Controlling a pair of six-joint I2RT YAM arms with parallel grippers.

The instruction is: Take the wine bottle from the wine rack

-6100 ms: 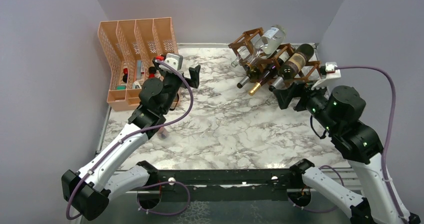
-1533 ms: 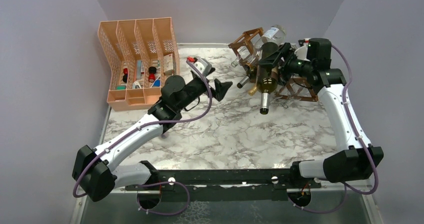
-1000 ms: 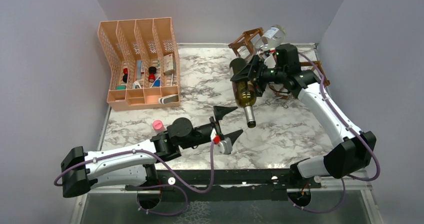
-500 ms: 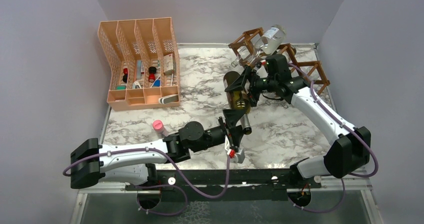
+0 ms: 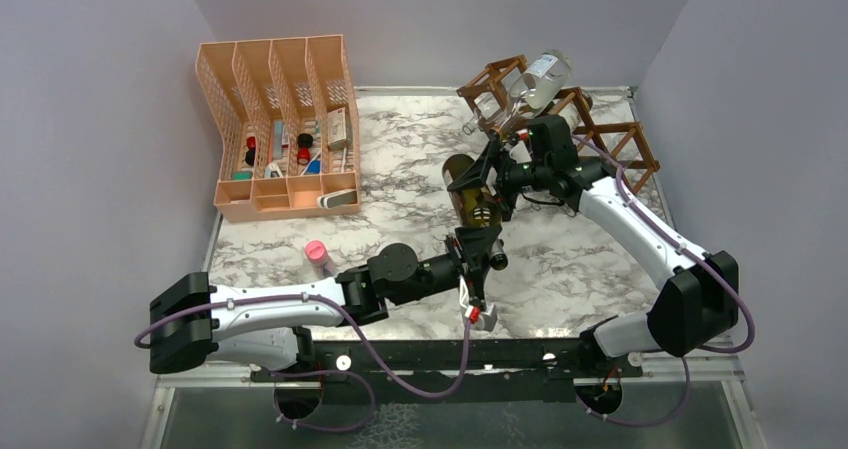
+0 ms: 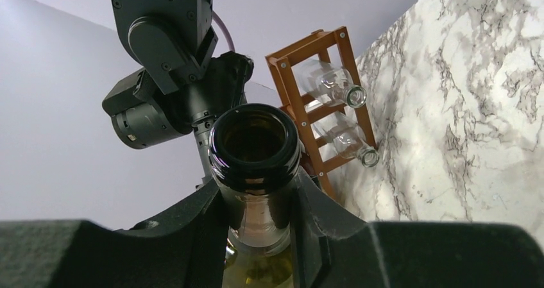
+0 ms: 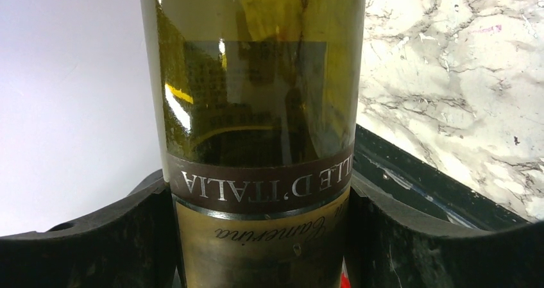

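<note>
Left jaws closed — clamping wine bottle (image 6: 256,166) neck

Left gripper (image 5: 481,251) tightly closed, right gripper (image 5: 486,175) in a wider clasp, both mid-air, close together.

Marble table (image 5: 400,184) bears wine rack (image 5: 610,129), peach organizer (image 5: 275,79), perhaps a pink-capped vial (image 5: 317,253).

Bkgd: lavender walls (image 5: 430,19) on 3 sides; marble-look tabletop (image 5: 400,184) w/ grey veins.
</note>
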